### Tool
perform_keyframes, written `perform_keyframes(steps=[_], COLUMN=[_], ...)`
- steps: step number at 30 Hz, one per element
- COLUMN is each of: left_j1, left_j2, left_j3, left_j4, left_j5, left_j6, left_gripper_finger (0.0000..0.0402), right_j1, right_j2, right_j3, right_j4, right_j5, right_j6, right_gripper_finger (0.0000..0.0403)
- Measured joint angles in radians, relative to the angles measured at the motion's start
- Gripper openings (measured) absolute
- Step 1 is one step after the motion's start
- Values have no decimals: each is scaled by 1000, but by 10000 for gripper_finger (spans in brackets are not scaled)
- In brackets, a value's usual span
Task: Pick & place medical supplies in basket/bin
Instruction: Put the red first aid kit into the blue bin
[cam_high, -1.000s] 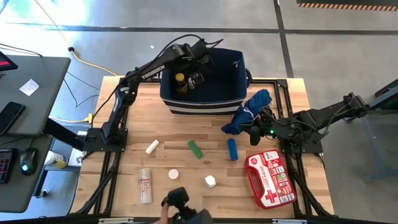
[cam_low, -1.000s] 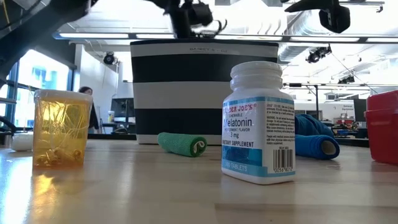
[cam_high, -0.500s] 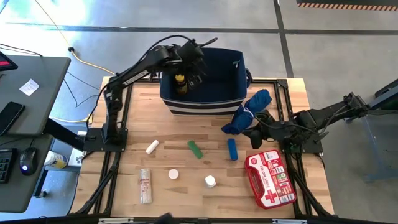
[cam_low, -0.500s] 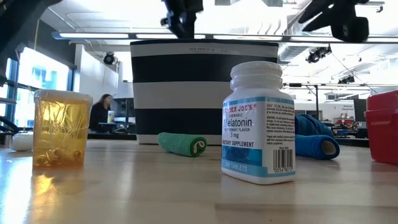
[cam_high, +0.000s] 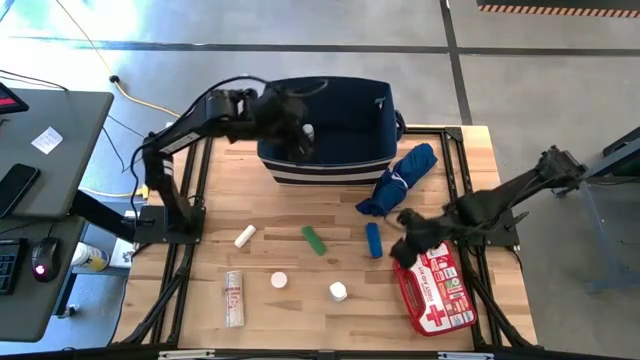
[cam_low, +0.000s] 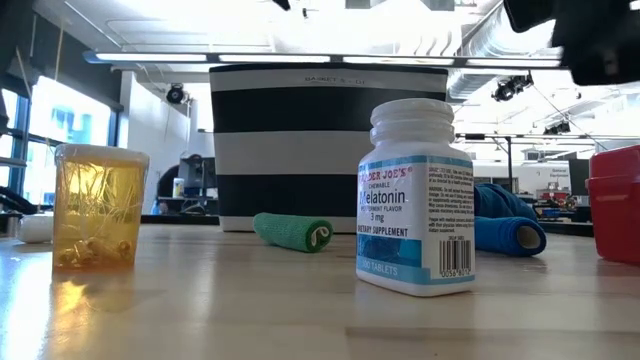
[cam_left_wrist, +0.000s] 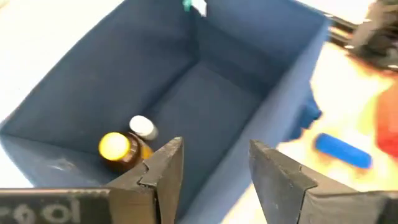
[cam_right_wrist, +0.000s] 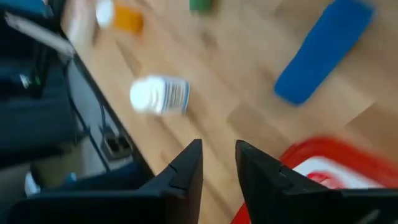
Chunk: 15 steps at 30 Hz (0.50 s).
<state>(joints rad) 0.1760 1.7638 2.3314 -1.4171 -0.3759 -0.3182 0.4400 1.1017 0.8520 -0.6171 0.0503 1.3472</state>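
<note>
Amber bottle (cam_left_wrist: 116, 148) in bin (cam_left_wrist: 261, 68), below spread, empty left pincer (cam_left_wrist: 211, 163).

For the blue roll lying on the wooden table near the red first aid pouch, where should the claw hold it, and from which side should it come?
Judging by its pose, grip the blue roll across its narrow middle, coming straight down from above. It lies flat on the wooden table, long and slim, with bare wood along both long sides for the fingers. The open right claw hovers just beside it, over the red-and-white first aid pouch.
</note>
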Motion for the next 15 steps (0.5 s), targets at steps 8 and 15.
perform_keyframes(steps=[8,15], left_j1=[-205,-384], left_j2=[-34,-52], left_j3=[0,-2], left_j4=[-7,58], left_j5=[-58,-146], left_j6=[-160,-197], left_gripper_finger=[208,209], right_j1=[119,222], right_j2=[92,153], right_j3=[0,0], right_j4=[68,216], right_j5=[-136,-78], right_j6=[144,296], right_gripper_finger=[156,194])
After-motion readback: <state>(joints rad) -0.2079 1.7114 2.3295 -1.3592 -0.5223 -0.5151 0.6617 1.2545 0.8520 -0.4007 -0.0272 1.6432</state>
